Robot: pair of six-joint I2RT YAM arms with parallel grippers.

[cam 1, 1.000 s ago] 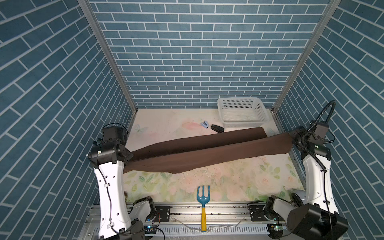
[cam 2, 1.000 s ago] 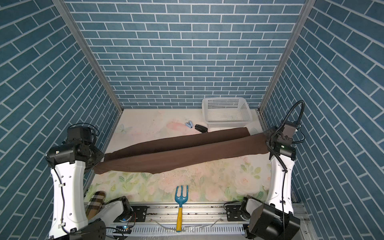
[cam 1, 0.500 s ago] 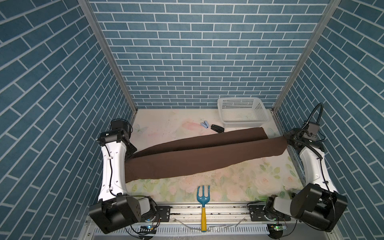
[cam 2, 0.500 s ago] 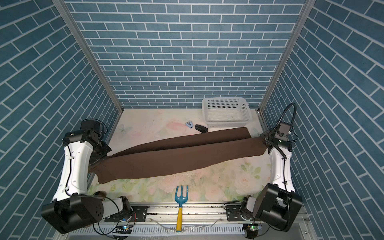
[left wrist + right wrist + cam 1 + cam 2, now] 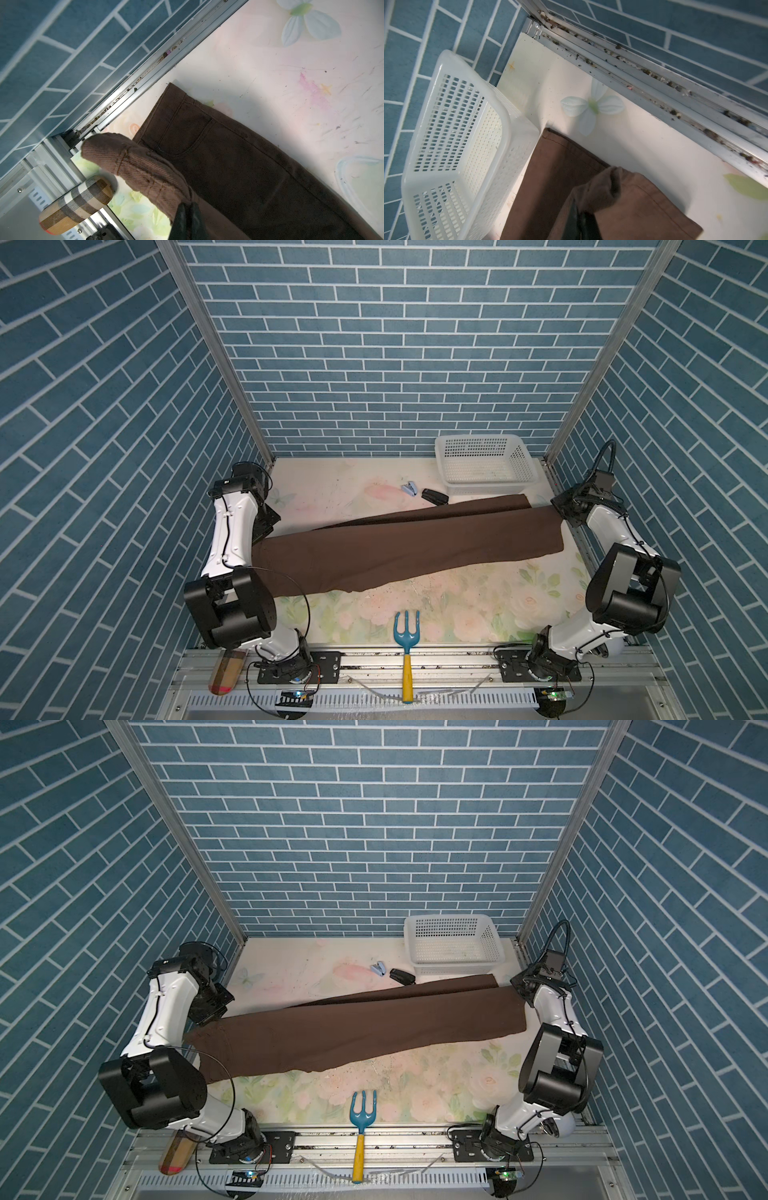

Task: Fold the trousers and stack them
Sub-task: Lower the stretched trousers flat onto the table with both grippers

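The left hand (image 5: 188, 209) is gripping the trousers (image 5: 415, 547) at the waist and the right hand (image 5: 579, 217) is gripping a hem. The trousers are lying stretched across the counter (image 5: 465, 605), beside the basket (image 5: 484, 466).

Left arm (image 5: 230, 531), right arm (image 5: 611, 529): white shells, bulky black joint housings (image 5: 232, 614), black cables (image 5: 599, 457) looping outside.

We've got the trousers (image 5: 415, 547) lying left to right across the middle of the counter (image 5: 457, 605), with the left gripper (image 5: 188, 207) at their left end and the right gripper (image 5: 578, 209) at their right. Behind them, far right, the basket (image 5: 478, 438). Just left of it, a stapler (image 5: 409, 490) and a second stapler (image 5: 435, 496). Near edge, centre: the fork (image 5: 406, 635). Near-left corner: the pouch (image 5: 226, 672).
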